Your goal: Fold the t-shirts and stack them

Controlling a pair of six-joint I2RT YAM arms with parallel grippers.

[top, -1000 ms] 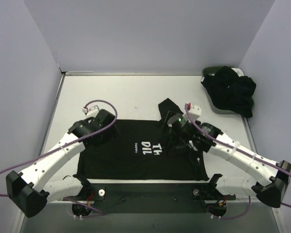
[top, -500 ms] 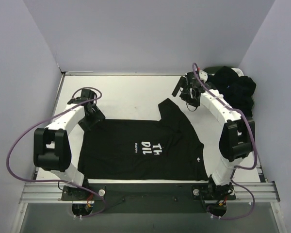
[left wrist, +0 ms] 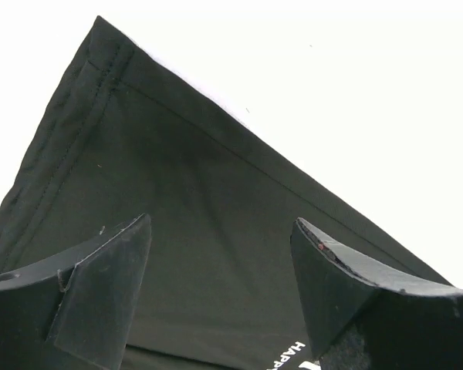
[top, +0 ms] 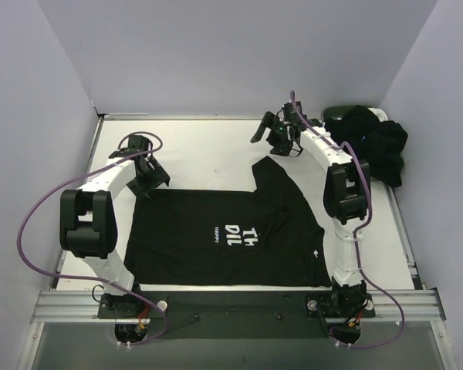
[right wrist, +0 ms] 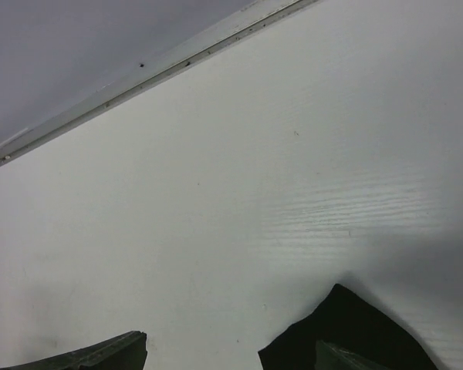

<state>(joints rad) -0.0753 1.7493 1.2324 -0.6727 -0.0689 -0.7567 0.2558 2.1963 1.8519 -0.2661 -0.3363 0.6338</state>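
The left arm (top: 106, 183) and the right arm (top: 344, 250) are both made of white tube-like links with bulky black joints between them. A thin purple cable (top: 20, 247) runs loosely along each one in wide loops. The left gripper (top: 148, 176) and the right gripper (top: 268, 139) are black. Seen from near, the fingers (left wrist: 100, 297) are matt black wedges with flat inner faces and sharp cut edges. Both arms have black bases (top: 123, 304) on a dark plate (top: 231, 308), which is fixed to a silver rail (top: 62, 310).
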